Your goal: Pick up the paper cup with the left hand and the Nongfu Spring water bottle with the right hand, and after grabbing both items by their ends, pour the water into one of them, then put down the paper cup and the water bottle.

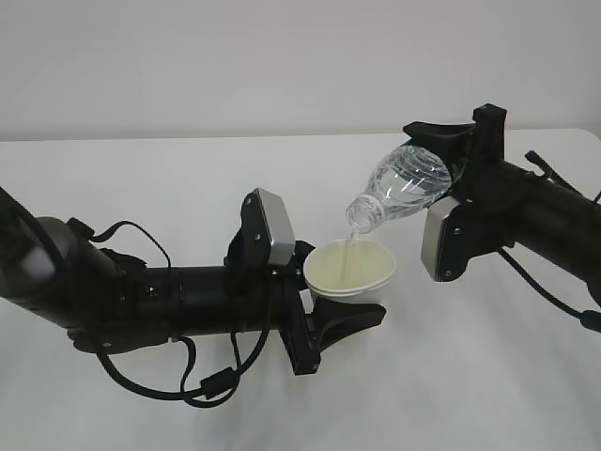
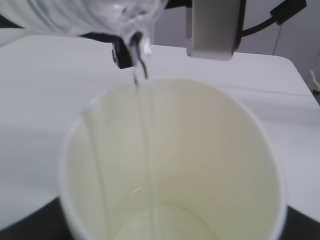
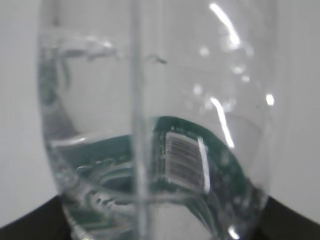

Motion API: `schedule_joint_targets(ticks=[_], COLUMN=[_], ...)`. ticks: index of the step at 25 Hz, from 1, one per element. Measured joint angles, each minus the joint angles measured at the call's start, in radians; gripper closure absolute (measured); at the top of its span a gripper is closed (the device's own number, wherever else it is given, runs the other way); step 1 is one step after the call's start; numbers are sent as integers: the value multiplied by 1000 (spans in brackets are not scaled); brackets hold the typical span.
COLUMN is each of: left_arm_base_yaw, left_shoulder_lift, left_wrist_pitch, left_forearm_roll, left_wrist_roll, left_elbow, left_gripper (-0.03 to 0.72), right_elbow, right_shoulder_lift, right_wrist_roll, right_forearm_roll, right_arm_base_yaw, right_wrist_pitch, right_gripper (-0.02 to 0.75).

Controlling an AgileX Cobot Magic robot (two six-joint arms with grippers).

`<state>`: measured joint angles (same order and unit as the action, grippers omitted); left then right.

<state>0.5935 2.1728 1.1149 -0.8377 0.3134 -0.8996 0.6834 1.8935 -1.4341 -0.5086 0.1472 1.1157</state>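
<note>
A: Both lifted?
B: Yes. Left hand point(image 1: 349, 318) clamped on the paper cup point(image 1: 349, 271), off the table point(image 1: 141, 169). Right hand point(image 1: 449, 160) gripping the Nongfu Spring water bottle point(image 1: 402, 188), tipped at two o'clock from the cup.
A: Pouring?
B: Midway; water point(image 2: 145, 125) streaming in. Level hard to judge, blurred.
A: Left?
B: Finishing, then setting both down.

left gripper point(image 1: 349, 299): clamped, level | right gripper point(image 1: 449, 155): clamped, tipped down-left

White table point(image 1: 188, 178) (plain, matte)
</note>
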Motion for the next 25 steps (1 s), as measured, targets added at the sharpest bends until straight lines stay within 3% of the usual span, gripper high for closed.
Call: schedule_joint_targets(ticks=[25], left_arm_base_yaw=[0], left_shoulder_lift=[0], left_wrist_pitch=[0], left_forearm_roll=[0], left_wrist_roll=[0], left_elbow=[0], left_gripper=[247], right_elbow=[0], right_shoulder_lift=[0], right_wrist_roll=[-8], right_forearm_roll=[-8], right_arm_base_yaw=[0], right_wrist_pitch=[0], right_gripper=[309])
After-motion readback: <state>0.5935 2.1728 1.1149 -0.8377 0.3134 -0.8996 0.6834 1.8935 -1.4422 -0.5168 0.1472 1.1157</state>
